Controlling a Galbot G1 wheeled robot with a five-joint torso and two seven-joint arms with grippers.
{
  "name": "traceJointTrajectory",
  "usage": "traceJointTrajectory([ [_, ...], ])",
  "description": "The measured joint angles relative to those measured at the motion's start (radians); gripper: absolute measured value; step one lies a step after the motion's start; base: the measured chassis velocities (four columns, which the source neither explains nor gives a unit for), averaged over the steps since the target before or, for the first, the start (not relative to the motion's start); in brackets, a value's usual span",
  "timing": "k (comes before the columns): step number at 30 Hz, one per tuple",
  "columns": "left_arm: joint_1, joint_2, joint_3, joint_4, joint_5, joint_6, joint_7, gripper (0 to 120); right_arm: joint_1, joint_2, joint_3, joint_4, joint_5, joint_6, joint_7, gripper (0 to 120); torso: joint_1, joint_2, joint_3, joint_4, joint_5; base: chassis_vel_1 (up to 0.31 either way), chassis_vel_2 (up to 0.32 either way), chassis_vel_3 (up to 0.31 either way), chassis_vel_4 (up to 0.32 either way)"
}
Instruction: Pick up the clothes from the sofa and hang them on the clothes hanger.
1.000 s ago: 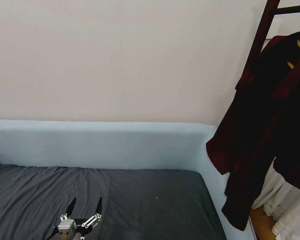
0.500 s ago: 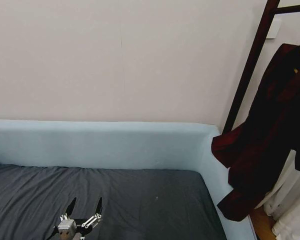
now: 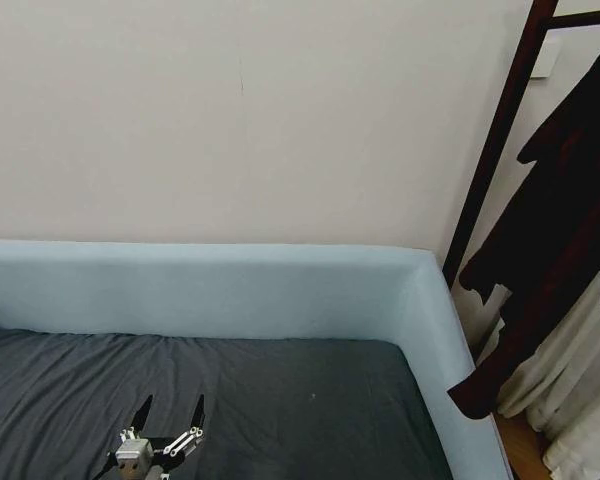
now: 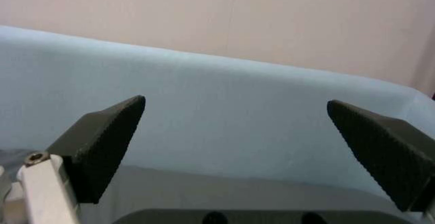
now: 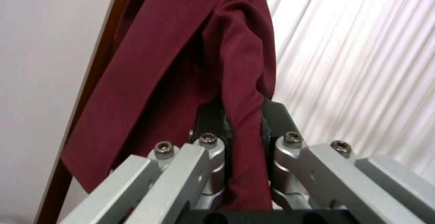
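Maroon garment hangs pinched in the clenched right gripper beside the wooden clothes rack, off the sofa's right end; best lift it well over the rack before letting go, while left gripper idles spread above the seat's front edge.

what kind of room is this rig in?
Likely a living room or a mock-up: light blue sofa against a plain wall, wooden clothes rack with a dark red garment, white curtain beside.
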Motion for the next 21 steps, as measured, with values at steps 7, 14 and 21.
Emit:
traceJointTrajectory([
  [7, 0.000, 0.000, 0.000, 0.000, 0.000, 0.000, 0.000, 100, 0.069, -0.005, -0.046, -0.016, 0.011, 0.000, -0.008, 7, 0.000, 0.000, 0.000, 0.0003, 0.0002, 0.000, 0.000, 0.000, 0.000],
  [14, 0.000, 0.000, 0.000, 0.000, 0.000, 0.000, 0.000, 100, 0.065, -0.029, -0.022, 0.025, 0.173, -0.093, 0.072, 7, 0.000, 0.000, 0.000, -0.0001, -0.0001, 0.000, 0.000, 0.000, 0.000],
  [21, 0.000, 0.000, 0.000, 0.000, 0.000, 0.000, 0.000, 100, 0.059, -0.065, 0.006, 0.064, 0.299, -0.124, 0.125, 7, 0.000, 0.000, 0.000, 0.0000, -0.0001, 0.000, 0.000, 0.000, 0.000],
])
